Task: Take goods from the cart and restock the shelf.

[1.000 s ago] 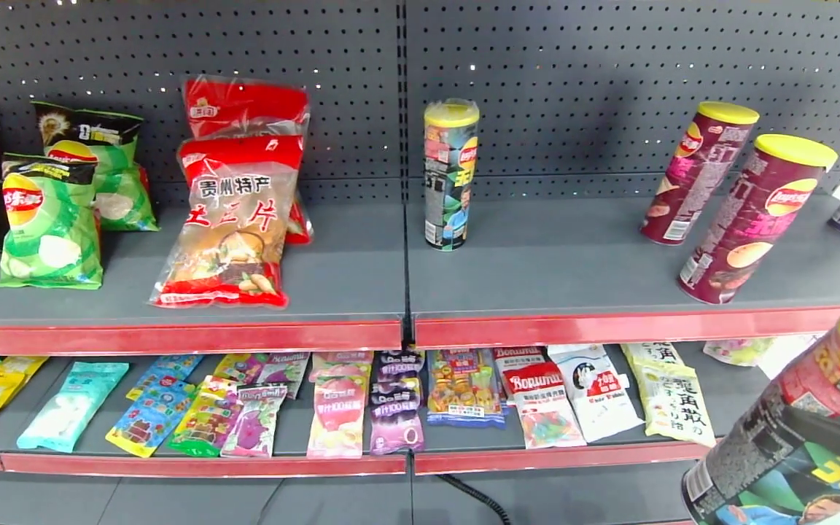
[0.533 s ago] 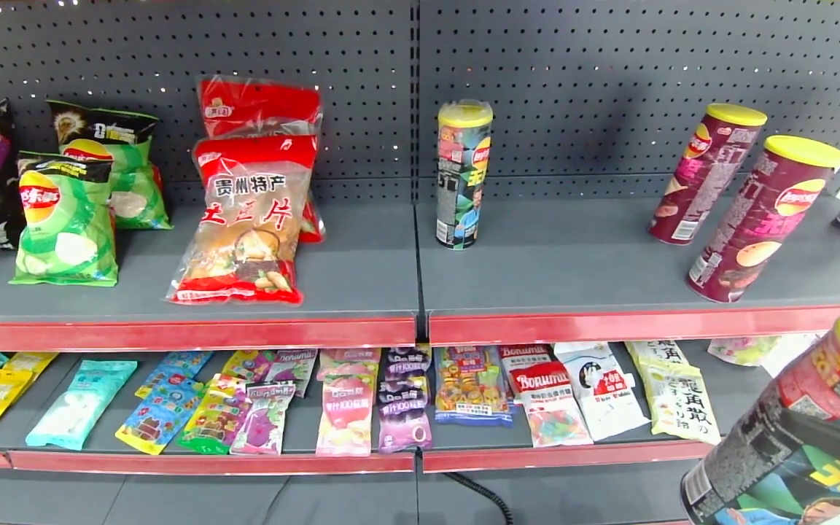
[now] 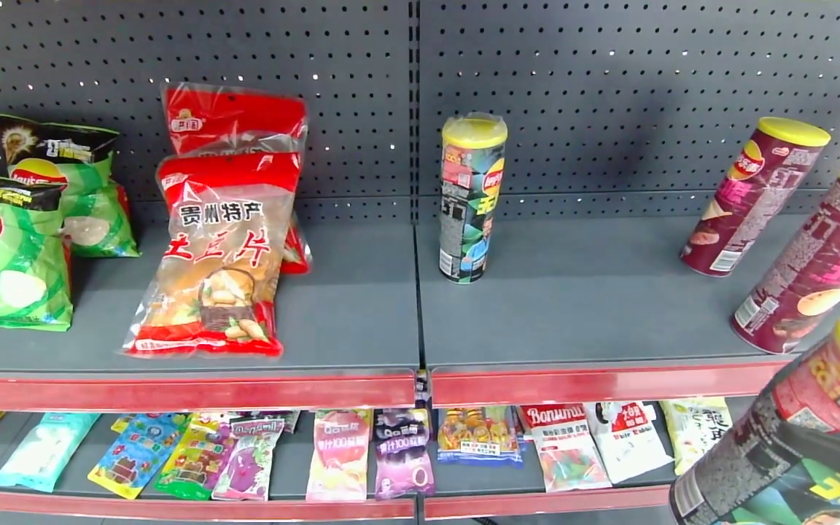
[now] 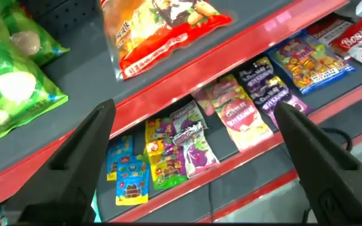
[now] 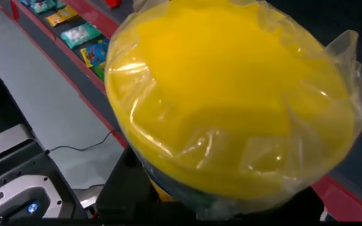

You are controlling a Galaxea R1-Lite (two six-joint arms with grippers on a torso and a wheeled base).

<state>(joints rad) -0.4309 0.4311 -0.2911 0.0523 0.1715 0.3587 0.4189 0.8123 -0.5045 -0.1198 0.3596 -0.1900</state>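
While aloft, can [image 3: 770, 437] in right gripper [image 5: 215, 201]

Obs: held can [image 3: 770, 445] at 4 o'clock runs off the head view's right and bottom edges, so you cannot see its base. In the right wrist view its yellow lid [image 5: 231, 100] covers the can body beneath. Nearer purple can [image 3: 814, 270], 3 o'clock: clipped at the edge. Front green chip bag [image 3: 4, 255], 9 o'clock: likewise. Lower-shelf packets [image 3: 340, 456]: tops hidden behind the red shelf lip [image 3: 187, 390].
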